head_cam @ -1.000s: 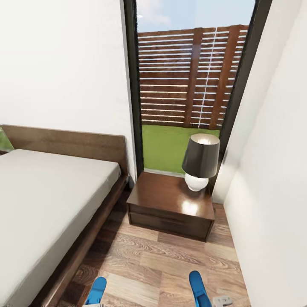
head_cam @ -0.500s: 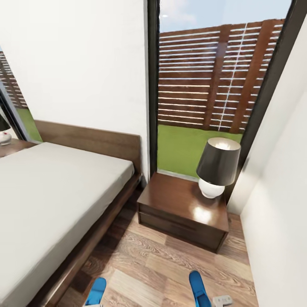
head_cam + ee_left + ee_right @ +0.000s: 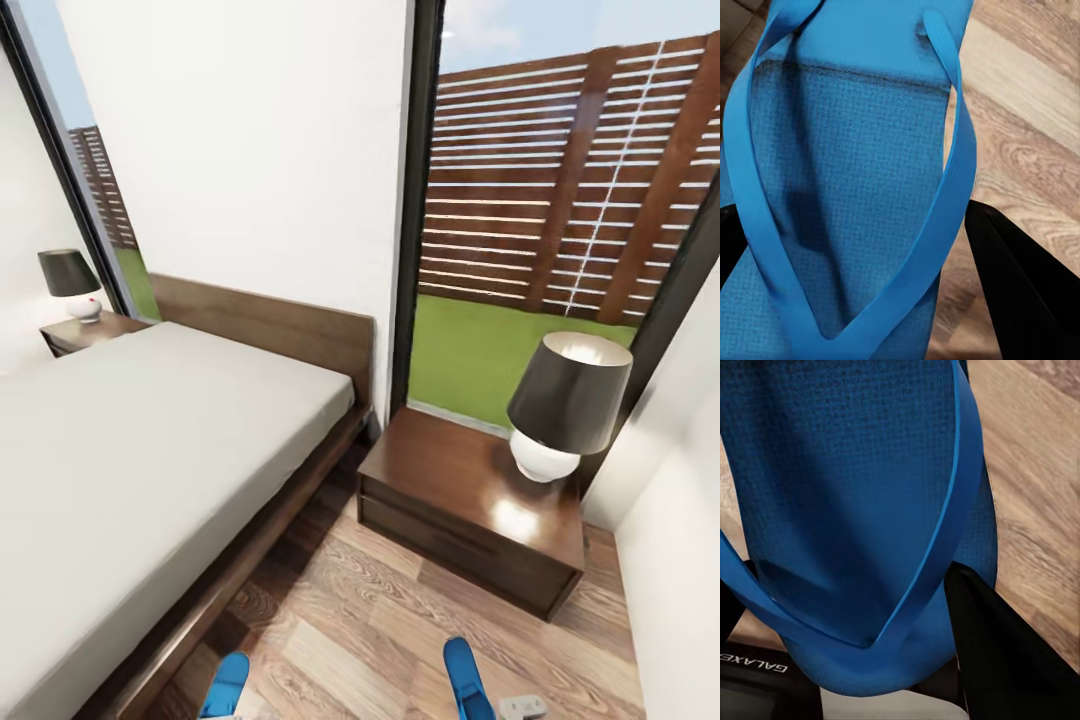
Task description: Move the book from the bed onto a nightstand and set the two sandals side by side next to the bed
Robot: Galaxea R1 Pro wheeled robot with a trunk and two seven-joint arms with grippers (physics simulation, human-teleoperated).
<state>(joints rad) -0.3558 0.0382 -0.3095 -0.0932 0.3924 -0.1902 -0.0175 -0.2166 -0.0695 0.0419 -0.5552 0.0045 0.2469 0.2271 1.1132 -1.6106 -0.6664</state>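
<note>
sandals | cut by head view's lower edge | tools hidden

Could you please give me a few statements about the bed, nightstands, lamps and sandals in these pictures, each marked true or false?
1. A lamp stands on the near nightstand. True.
2. A book lies on the bed. False: the visible mattress is bare.
3. The left gripper has a blue sandal between its fingers. True.
4. The far nightstand carries no lamp. False: a small dark-shaded lamp stands on it.
5. The other sandal, at the right gripper, is red. False: it is blue.
</note>
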